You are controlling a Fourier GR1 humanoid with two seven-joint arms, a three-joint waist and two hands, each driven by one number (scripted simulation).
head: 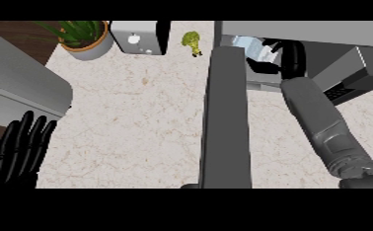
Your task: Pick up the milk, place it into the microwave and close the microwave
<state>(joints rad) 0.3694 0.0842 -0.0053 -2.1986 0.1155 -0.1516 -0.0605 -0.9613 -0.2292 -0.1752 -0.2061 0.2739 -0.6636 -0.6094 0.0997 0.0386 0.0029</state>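
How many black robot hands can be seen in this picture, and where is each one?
2. The black left hand rests open, fingers up, at the view's left edge. The black right hand is inside the open grey microwave, at the light blue-and-white milk carton.

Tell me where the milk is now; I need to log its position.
In the head view the milk sits upper right, inside the open microwave, with the right hand curled round it, just right of the open door.
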